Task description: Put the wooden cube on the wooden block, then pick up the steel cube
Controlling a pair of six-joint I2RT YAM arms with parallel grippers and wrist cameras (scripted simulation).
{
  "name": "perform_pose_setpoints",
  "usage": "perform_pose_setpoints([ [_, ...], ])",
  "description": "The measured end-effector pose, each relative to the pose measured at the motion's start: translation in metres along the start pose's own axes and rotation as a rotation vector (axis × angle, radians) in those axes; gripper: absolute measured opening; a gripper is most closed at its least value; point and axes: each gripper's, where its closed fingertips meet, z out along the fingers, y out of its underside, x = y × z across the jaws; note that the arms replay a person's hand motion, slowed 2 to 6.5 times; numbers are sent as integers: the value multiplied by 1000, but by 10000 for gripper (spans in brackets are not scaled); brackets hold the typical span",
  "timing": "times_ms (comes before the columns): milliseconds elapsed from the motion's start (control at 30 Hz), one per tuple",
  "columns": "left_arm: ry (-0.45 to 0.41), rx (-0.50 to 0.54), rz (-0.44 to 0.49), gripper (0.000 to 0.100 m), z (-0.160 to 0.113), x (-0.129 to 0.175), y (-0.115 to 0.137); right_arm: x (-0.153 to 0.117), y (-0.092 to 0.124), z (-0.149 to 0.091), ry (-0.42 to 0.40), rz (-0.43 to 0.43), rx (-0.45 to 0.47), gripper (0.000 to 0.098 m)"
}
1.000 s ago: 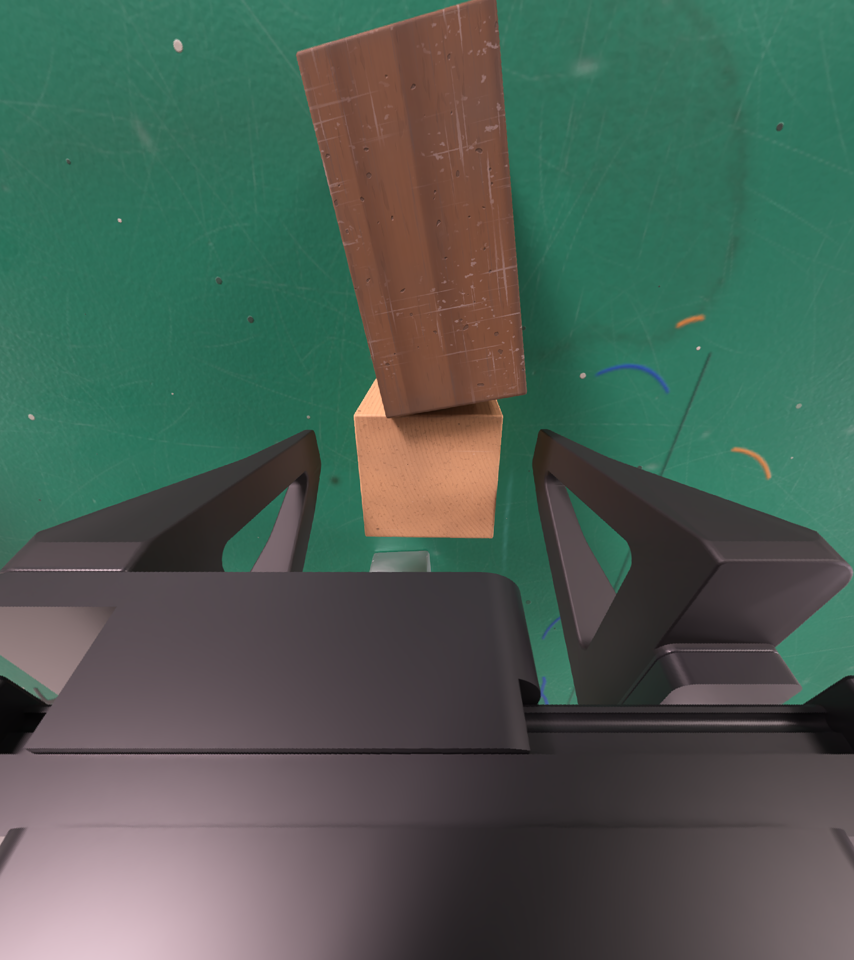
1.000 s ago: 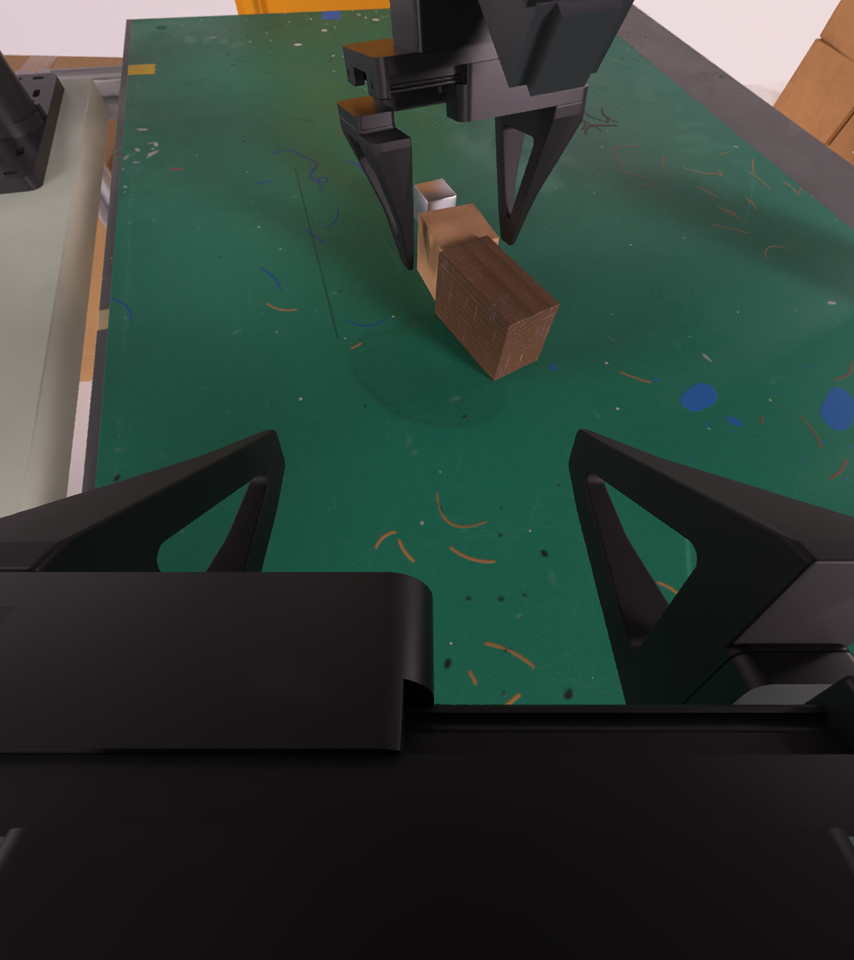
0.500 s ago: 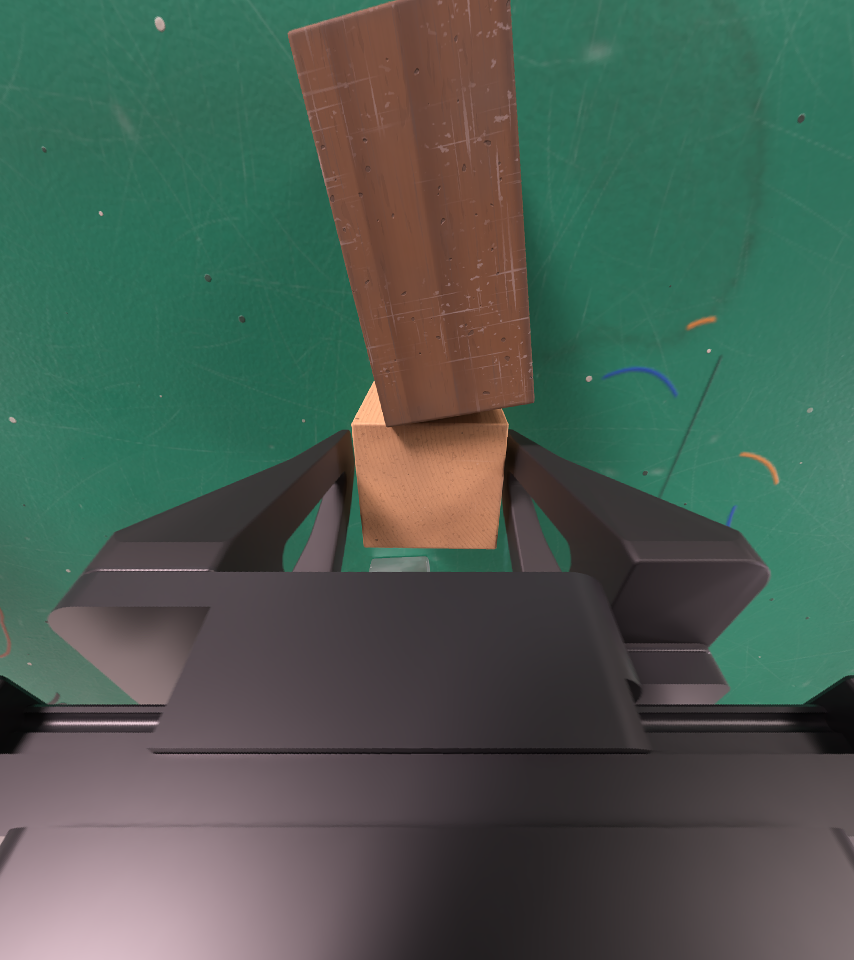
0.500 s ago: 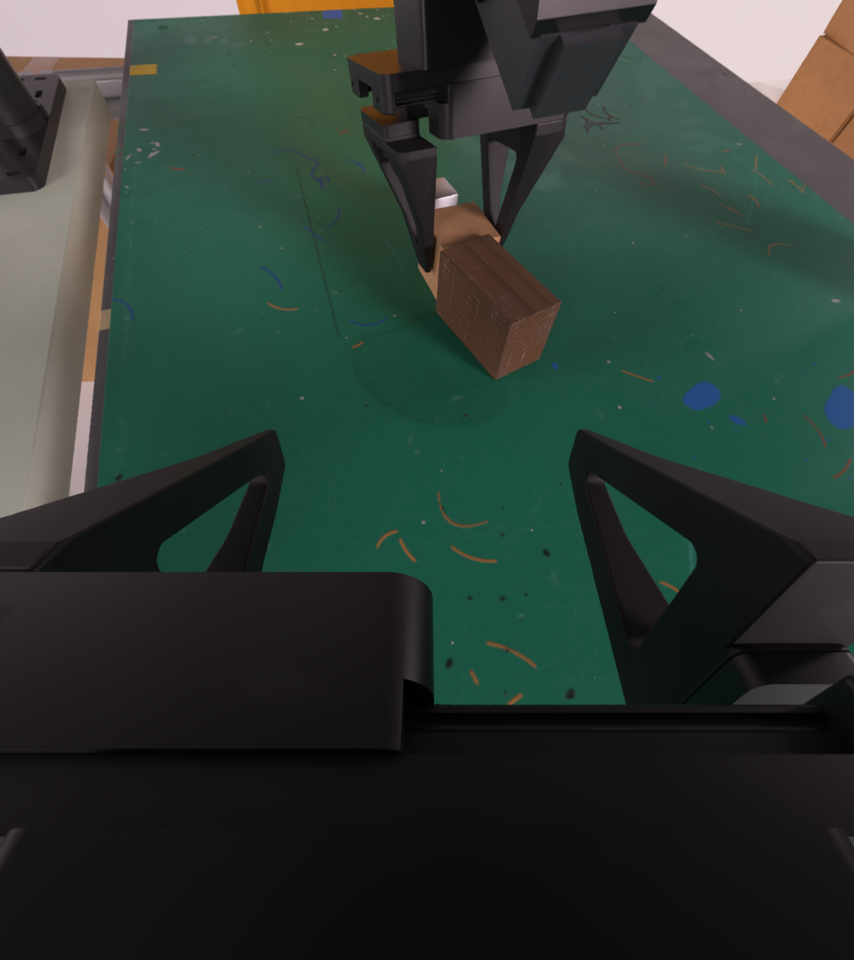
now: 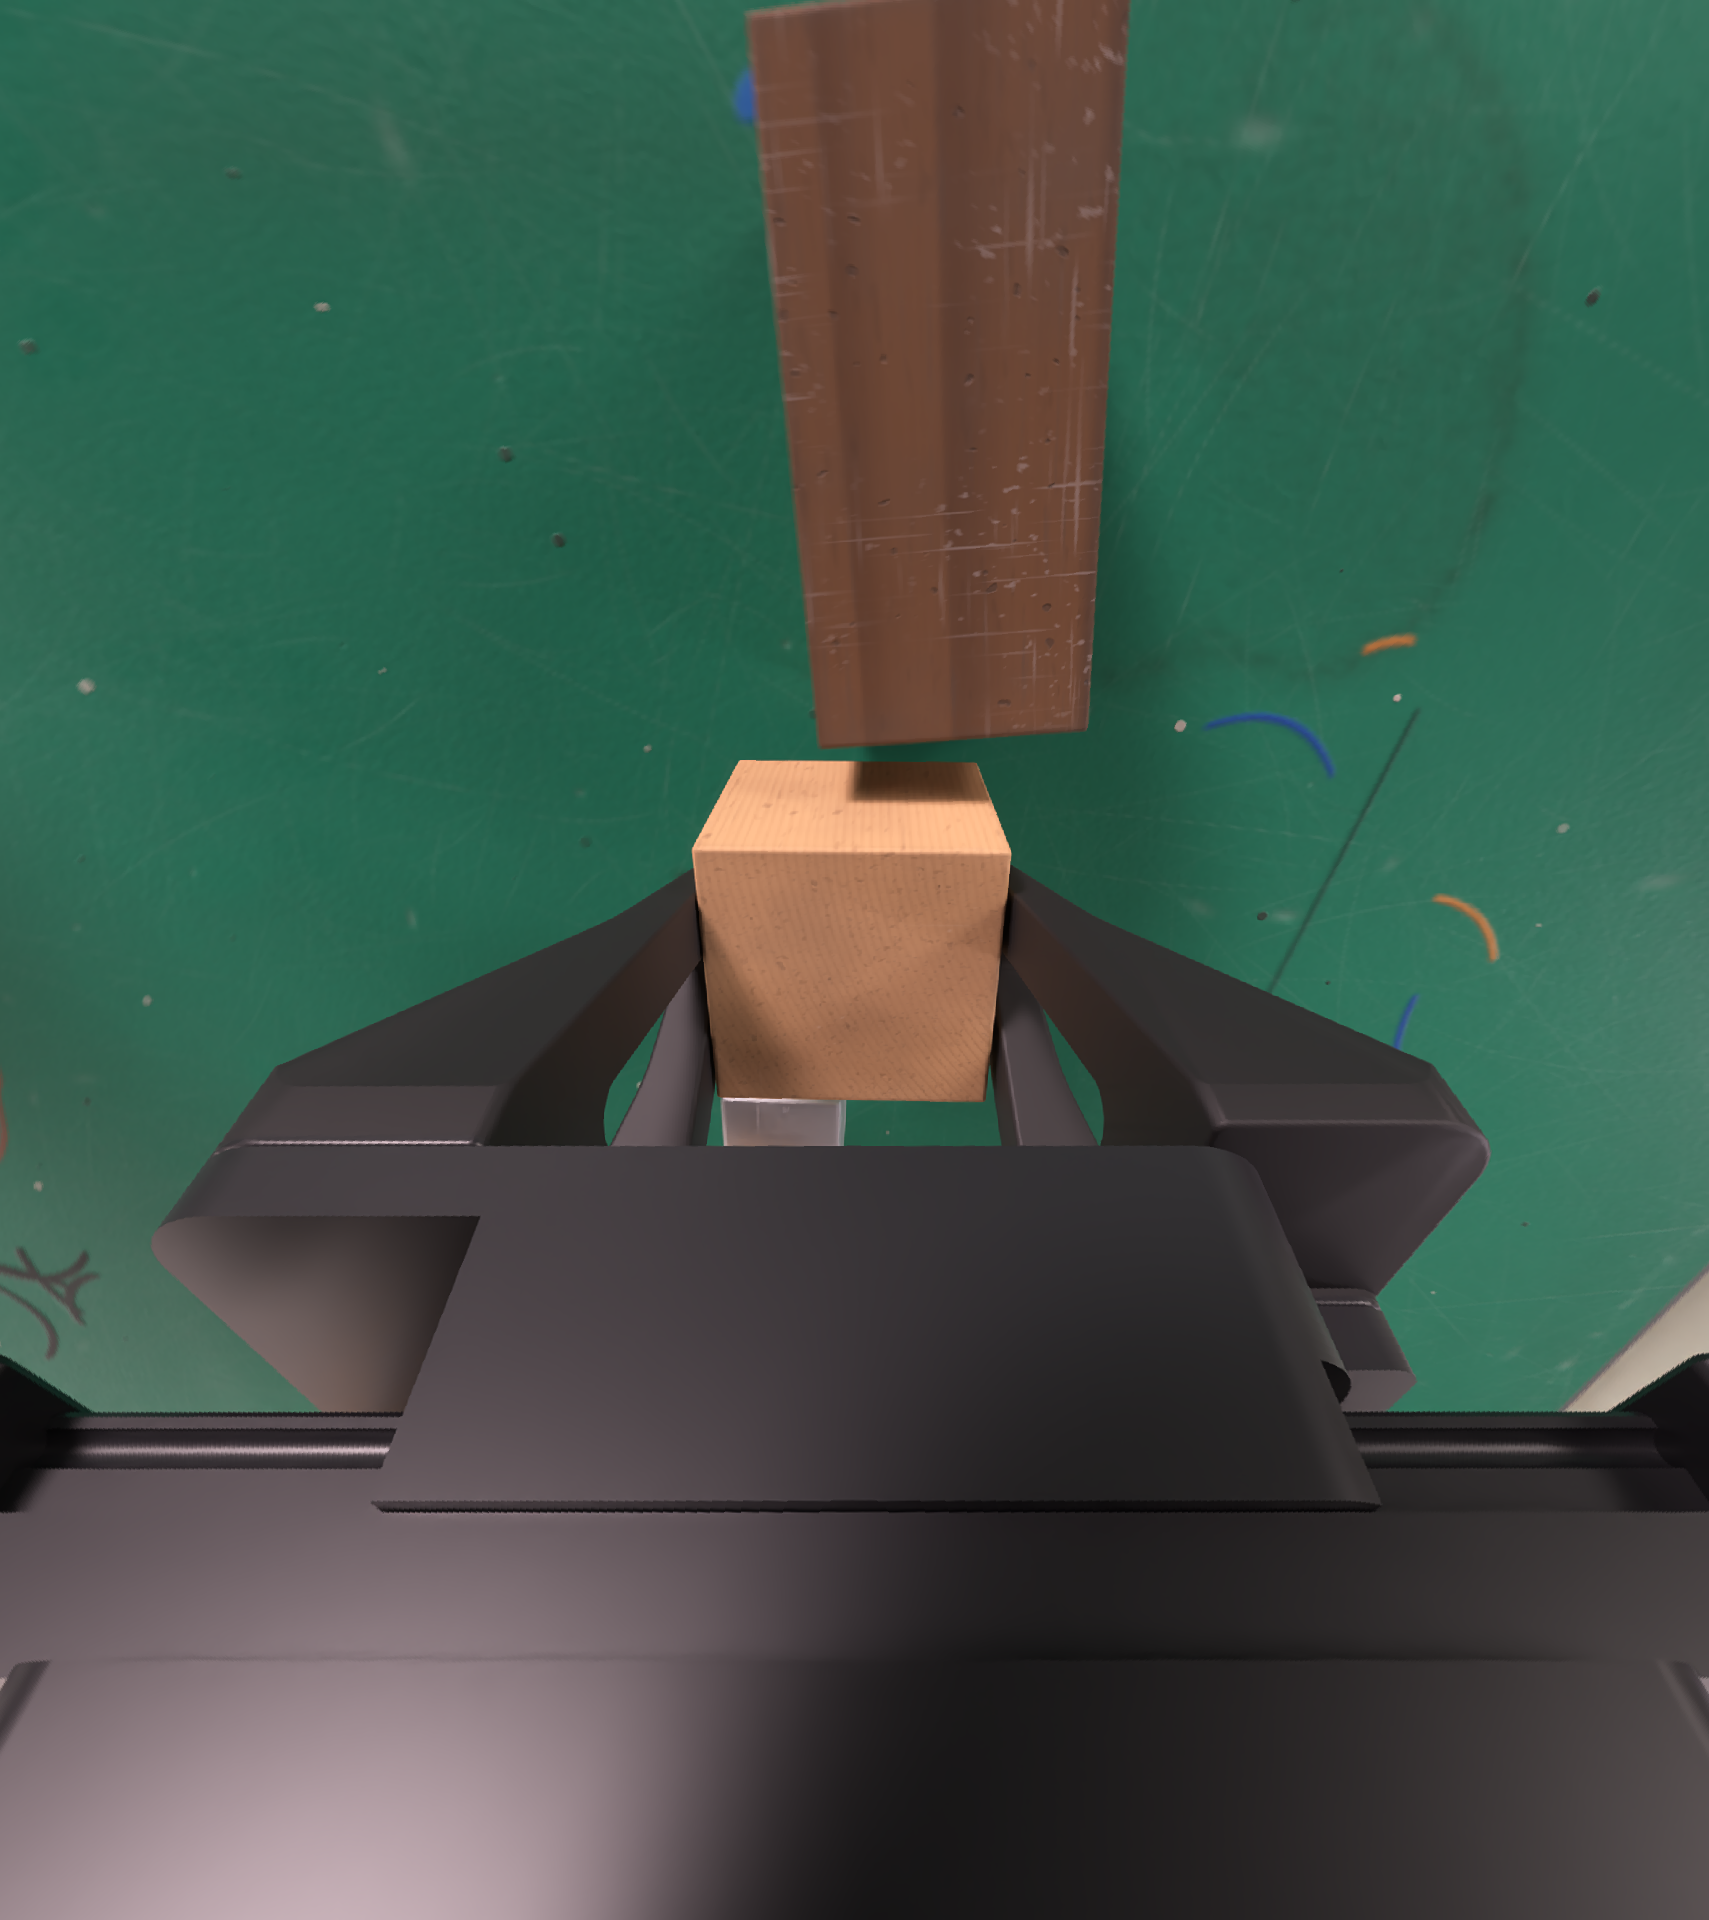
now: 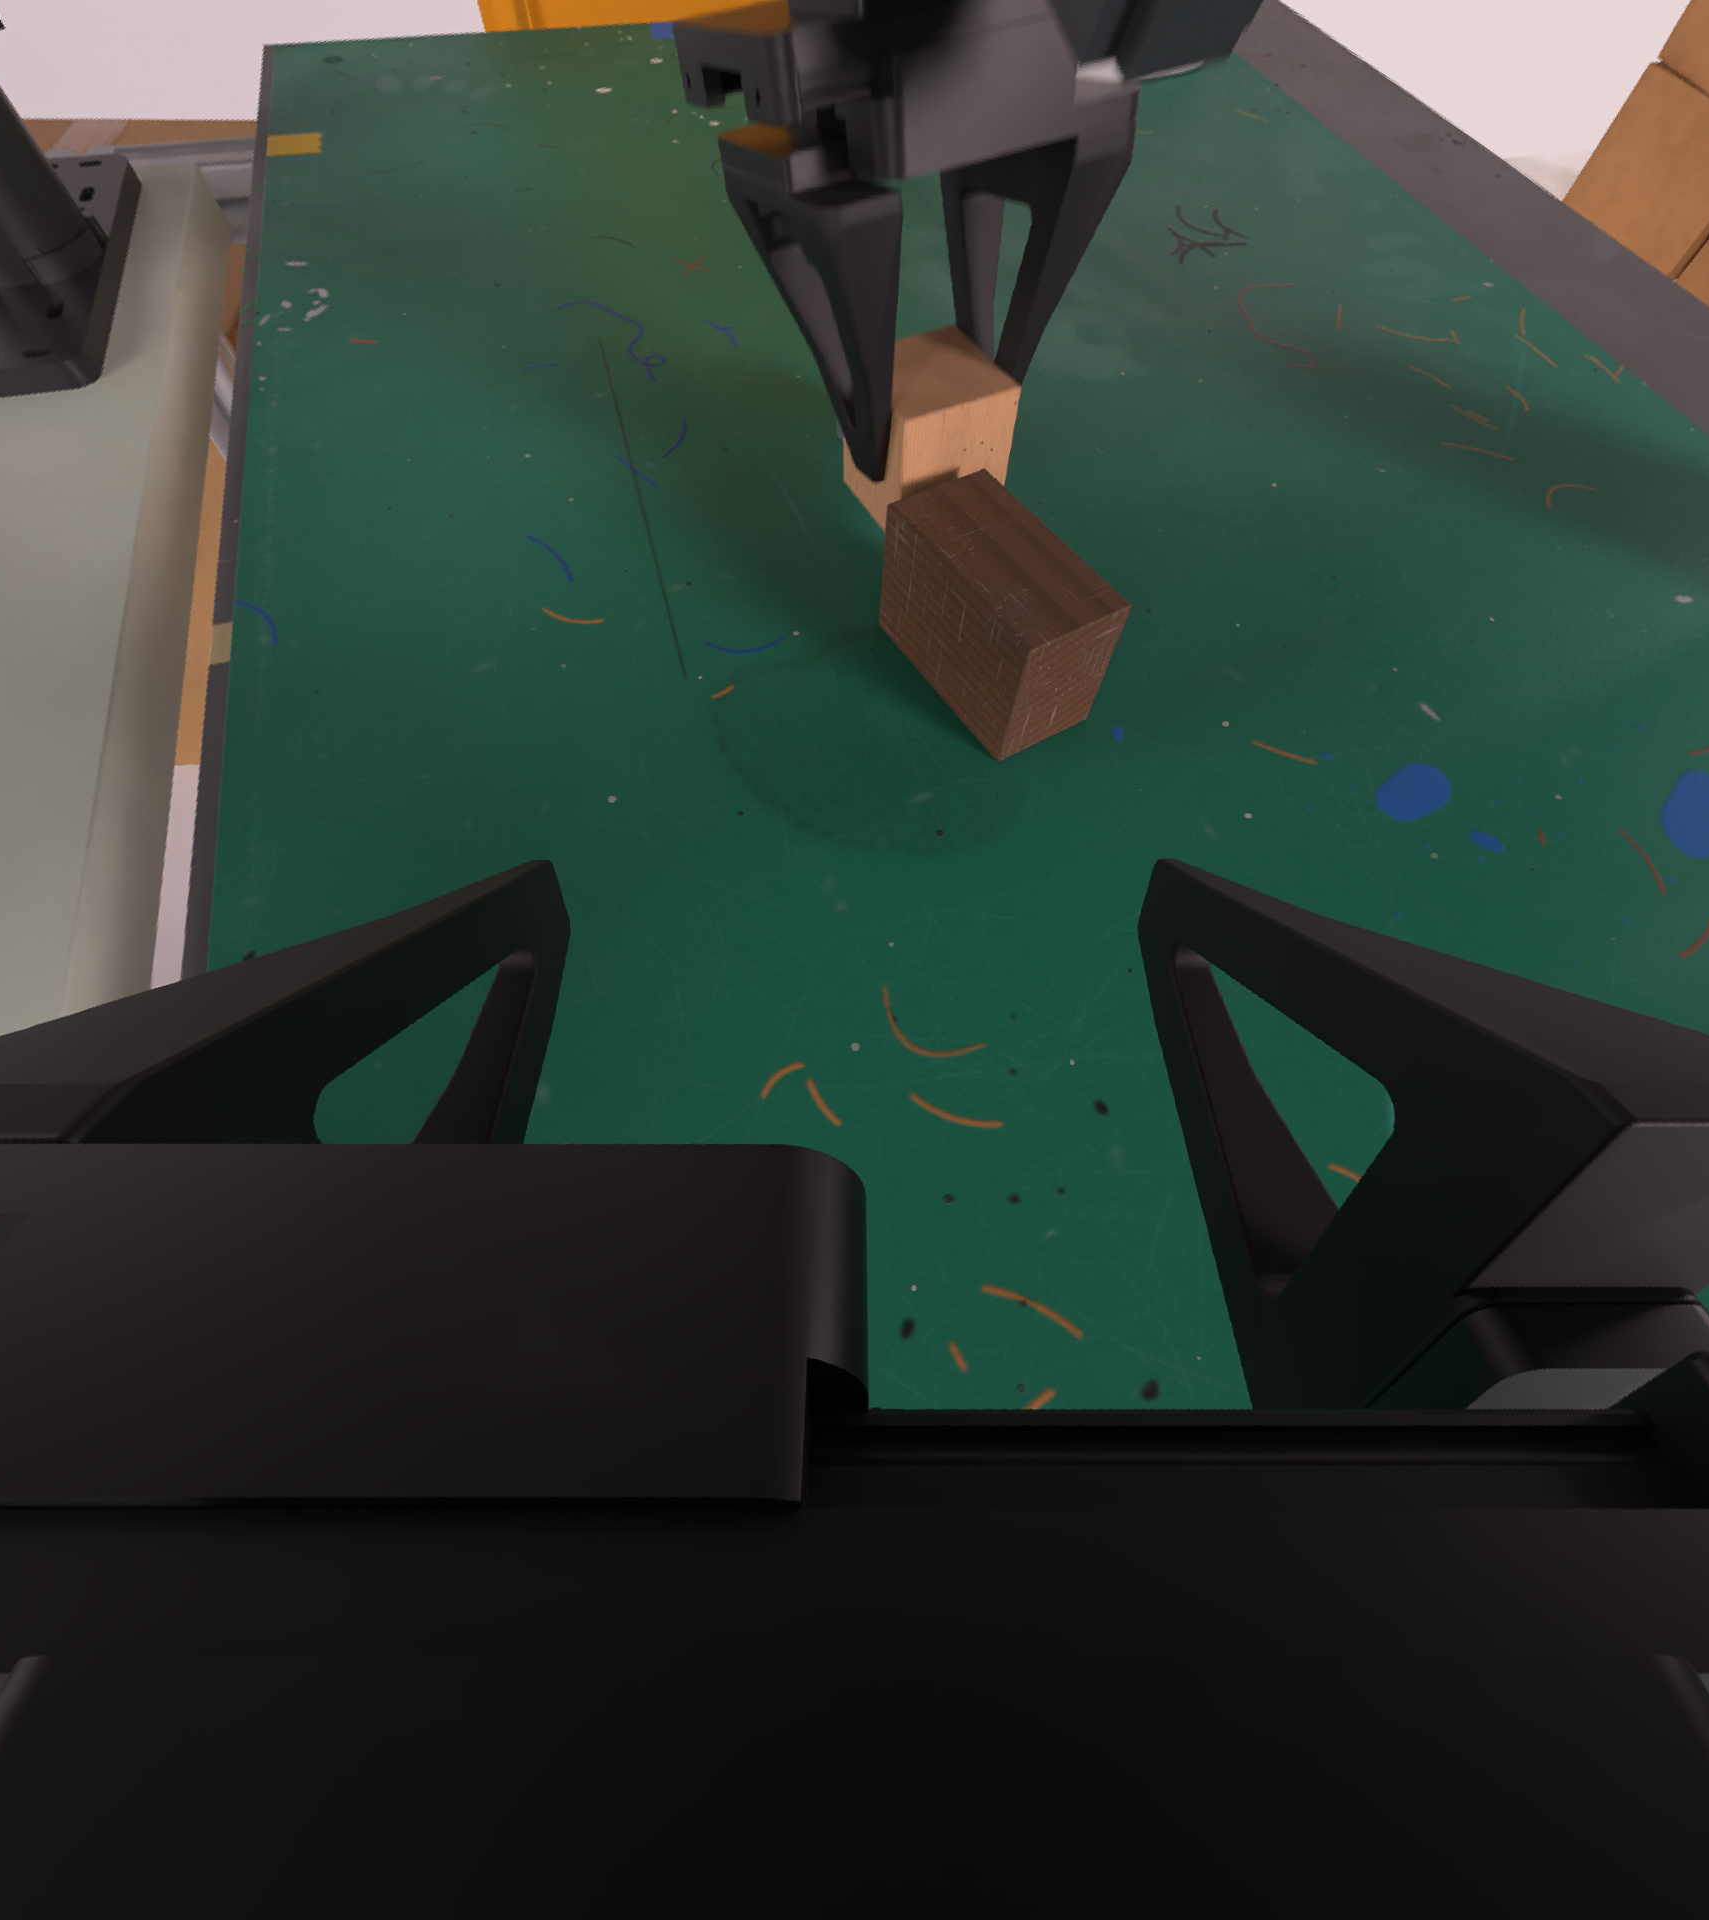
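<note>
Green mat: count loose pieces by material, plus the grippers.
Light wooden cube: 1, clamped in the left gripper, off the mat
Dark wooden block: 1
Steel cube: 1, only a sliver shows under the wooden cube
Grippers: 2, the right gripper open and empty
Total: 3 pieces, 2 grippers

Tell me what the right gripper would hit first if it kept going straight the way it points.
Probably the green mat: the open right gripper aims downward, with bare mat between its fingers. The dark wooden block lies farther along the same line; depth is unclear.
</note>
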Motion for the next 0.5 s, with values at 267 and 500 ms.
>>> perform_pose_setpoints([
  [267, -46, 64, -110, 405, -39, -8, -8, -3, -2, -2, -2, 9, -1, 940],
  [500, -57, 78, -146, 405, -59, -6, -24, -4, -4, -3, -8, 26, -1, 940],
])
